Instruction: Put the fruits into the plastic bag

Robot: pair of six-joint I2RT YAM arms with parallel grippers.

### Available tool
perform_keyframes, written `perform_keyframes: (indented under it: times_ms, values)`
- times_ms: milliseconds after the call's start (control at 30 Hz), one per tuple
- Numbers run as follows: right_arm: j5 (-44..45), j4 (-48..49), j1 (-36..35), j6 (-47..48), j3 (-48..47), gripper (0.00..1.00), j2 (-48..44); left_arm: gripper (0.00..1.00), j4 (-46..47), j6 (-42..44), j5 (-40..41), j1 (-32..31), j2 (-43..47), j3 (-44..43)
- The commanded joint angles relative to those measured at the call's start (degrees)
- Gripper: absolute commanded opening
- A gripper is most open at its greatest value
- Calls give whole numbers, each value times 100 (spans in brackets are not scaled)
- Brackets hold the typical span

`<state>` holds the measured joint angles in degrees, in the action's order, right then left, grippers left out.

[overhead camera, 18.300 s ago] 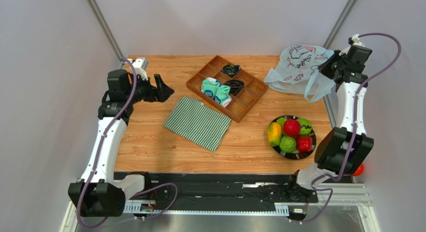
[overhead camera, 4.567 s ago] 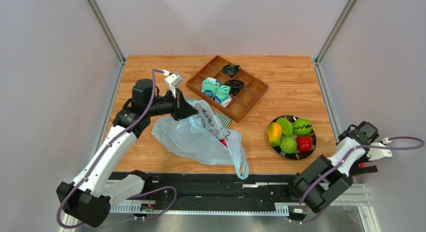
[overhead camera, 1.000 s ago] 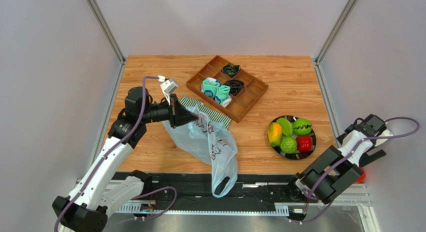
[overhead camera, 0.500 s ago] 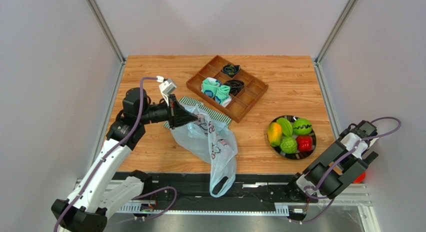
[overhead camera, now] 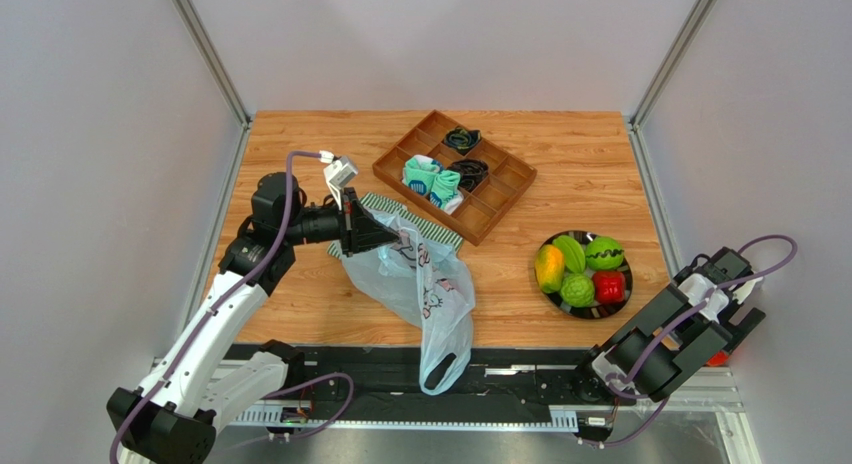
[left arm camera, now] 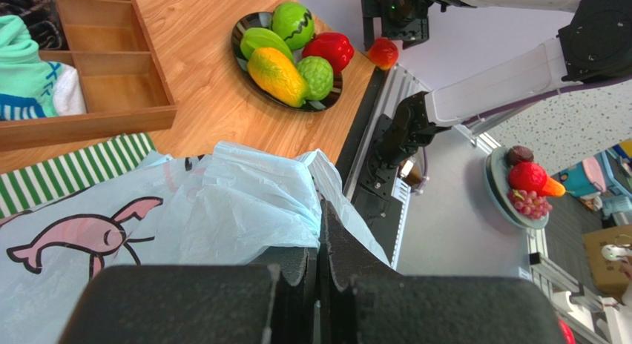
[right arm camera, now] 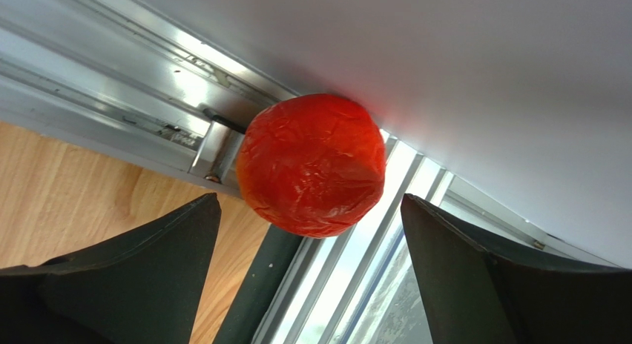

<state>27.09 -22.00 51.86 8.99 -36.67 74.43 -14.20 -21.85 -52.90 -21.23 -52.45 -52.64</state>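
The pale-blue plastic bag [overhead camera: 425, 284] hangs from my left gripper [overhead camera: 375, 229], which is shut on its upper edge [left arm camera: 320, 210]. The bag drapes down over the table's near edge. Several fruits [overhead camera: 580, 269] lie on a black plate [overhead camera: 590, 314] at the right, among them a yellow-orange mango [left arm camera: 278, 75]. One red round fruit [right arm camera: 311, 164] rests off the table on the metal rail at the near right corner [overhead camera: 717, 356]. My right gripper [right arm camera: 310, 199] is open, one finger on each side of this fruit and neither touching it.
A wooden divided tray [overhead camera: 505, 199] with teal socks [overhead camera: 432, 181] stands at the back middle. A green-and-white striped cloth [overhead camera: 425, 227] lies partly under the bag. Grey walls and aluminium frame rails [right arm camera: 133, 99] close in around the right gripper.
The right gripper has come down and in toward the red fruit at the near right corner. The left gripper has closed on the bag and is now almost still.
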Motion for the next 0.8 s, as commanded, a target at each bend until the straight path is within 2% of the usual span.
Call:
perform_keyframes:
  times_ms: [0, 233, 400, 633, 733, 767]
  values:
    - [464, 671, 79, 94, 45, 99, -43, 0, 277, -57, -194, 32, -2, 17]
    - [517, 688, 88, 85, 19, 96, 212, 0, 225, -13, -176, 32, 32, 8]
    - [324, 741, 88, 41, 19, 89, 387, 0, 216, 5, -168, 32, 68, 0]
    - [-2, 750, 88, 41, -78, 85, 766, 0, 189, 31, -168, 32, 85, -9]
    - [-72, 706, 88, 59, -104, 71, 845, 0, 172, 40, -159, 32, 85, -9]
    - [-64, 697, 88, 50, -113, 57, 845, 0, 180, 49, -167, 32, 77, -9]
